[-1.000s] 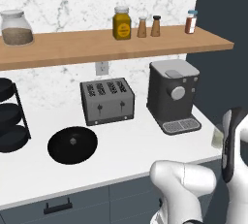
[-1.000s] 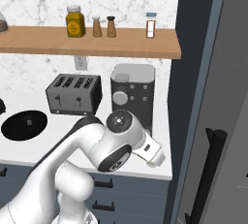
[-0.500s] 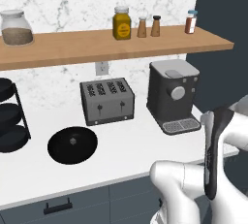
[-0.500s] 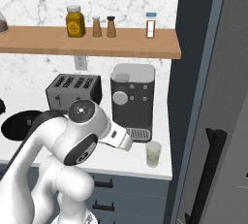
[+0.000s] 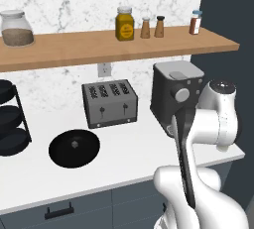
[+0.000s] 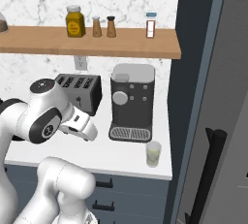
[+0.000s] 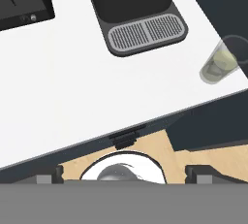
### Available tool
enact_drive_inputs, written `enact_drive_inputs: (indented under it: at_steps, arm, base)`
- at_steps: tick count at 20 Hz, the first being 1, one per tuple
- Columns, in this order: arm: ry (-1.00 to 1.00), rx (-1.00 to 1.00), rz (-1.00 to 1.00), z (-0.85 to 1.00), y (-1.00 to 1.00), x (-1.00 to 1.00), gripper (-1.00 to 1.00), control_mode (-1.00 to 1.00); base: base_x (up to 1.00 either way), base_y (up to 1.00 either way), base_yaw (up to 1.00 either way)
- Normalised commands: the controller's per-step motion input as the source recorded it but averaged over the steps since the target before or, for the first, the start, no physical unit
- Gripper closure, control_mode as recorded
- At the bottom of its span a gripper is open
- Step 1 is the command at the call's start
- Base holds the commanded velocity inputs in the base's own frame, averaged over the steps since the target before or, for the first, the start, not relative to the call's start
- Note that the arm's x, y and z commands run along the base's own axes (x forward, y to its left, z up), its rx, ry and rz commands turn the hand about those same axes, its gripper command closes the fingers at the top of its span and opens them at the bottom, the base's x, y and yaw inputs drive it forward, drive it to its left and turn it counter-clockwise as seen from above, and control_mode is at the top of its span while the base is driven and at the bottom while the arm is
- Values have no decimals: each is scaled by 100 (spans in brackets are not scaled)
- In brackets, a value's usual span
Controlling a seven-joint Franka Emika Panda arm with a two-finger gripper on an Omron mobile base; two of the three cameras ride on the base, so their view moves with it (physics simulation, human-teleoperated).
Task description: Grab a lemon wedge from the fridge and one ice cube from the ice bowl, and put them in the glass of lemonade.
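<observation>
The glass of lemonade (image 6: 153, 153) stands near the counter's front right corner, just right of the coffee machine's drip tray; in the hand view the glass of lemonade (image 7: 219, 65) lies at the right edge. My gripper (image 7: 125, 173) hovers off the counter's front edge, looking down, and is open: its dark fingertips (image 7: 49, 173) sit wide apart with nothing between them. The dark fridge (image 6: 215, 87) rises at the right, its door shut behind a black bar handle (image 6: 207, 179). The lemon wedge is out of view; the ice bowl is the round black bowl on the counter.
A coffee machine (image 6: 131, 101), a toaster (image 5: 110, 102) and a round black bowl (image 5: 74, 147) sit on the white counter (image 5: 124, 156). A black tiered rack (image 5: 10, 119) stands far left. Jars and shakers line the wooden shelf (image 5: 74, 44). A drawer handle (image 7: 127, 137) is below the counter edge.
The arm has swung up and leftwards, uncovering the glass in the right base view and rising in front of the coffee machine in the left one. Nothing on the counter moved.
</observation>
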Motion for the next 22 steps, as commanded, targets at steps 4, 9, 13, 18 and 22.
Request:
enact_drive_inputs:
  at_steps: [4, 9, 13, 18, 22]
  arm:
    - [-1, 1, -4, 0, 51, 0, -100, -100]
    - [-4, 5, -3, -8, 23, -9, -100, -100]
    - [0, 1, 0, 0, 0, -4, -100, -100]
    - [0, 0, 0, 0, 0, 0, -100, -100]
    - [0, 0, 0, 0, 0, -10, -100, 100]
  base:
    - [0, 0, 0]
    - [0, 0, 0]
    - [0, 0, 0]
    - [0, 0, 0]
    - [-17, 0, 0]
